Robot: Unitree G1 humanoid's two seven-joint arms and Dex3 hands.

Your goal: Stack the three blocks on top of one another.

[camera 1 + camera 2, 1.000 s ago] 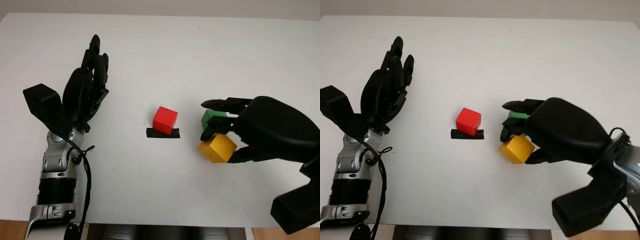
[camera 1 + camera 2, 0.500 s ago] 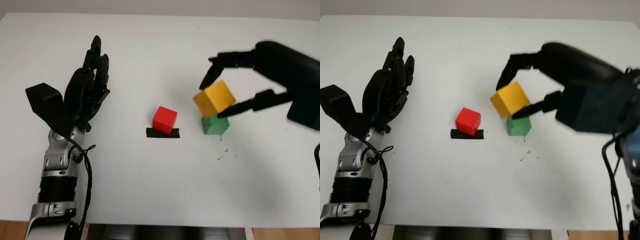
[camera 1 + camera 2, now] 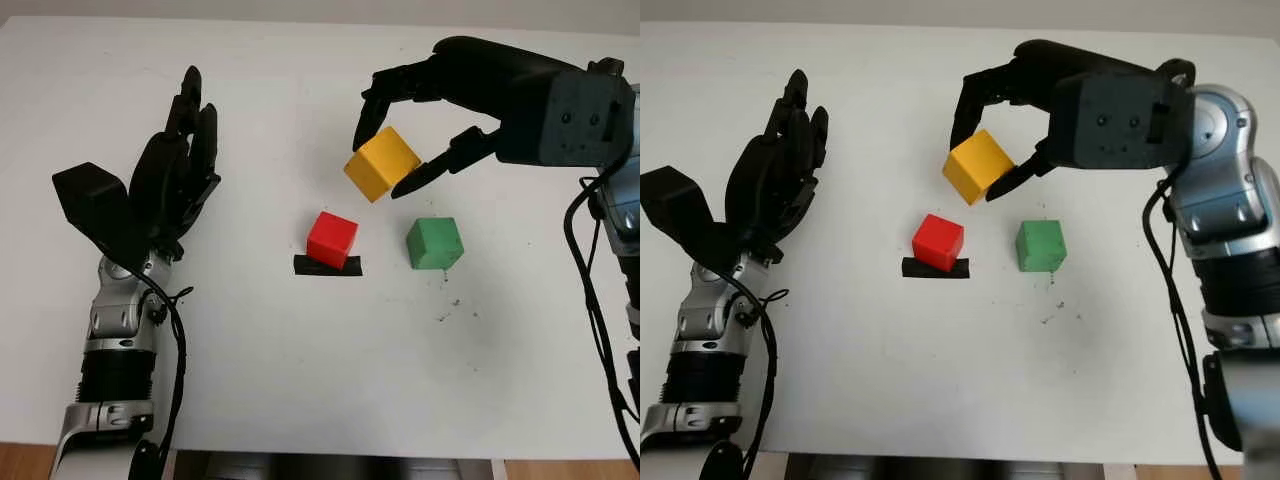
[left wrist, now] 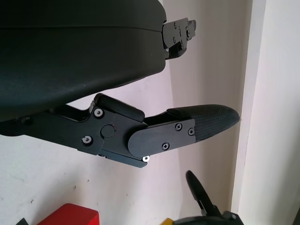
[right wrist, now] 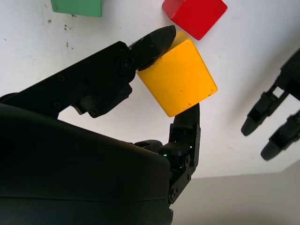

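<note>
Holding yellow block (image 3: pixel 381 163) nr red block (image 3: pixel 331 238)

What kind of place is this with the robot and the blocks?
Probably a robot lab or test bench: a plain white table holds only a red block on black tape and a green block, while the right hand holds a yellow block.

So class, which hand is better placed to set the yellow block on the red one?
The right hand: it already grips the yellow block just above the red block. The left hand is open, off to the side.
</note>
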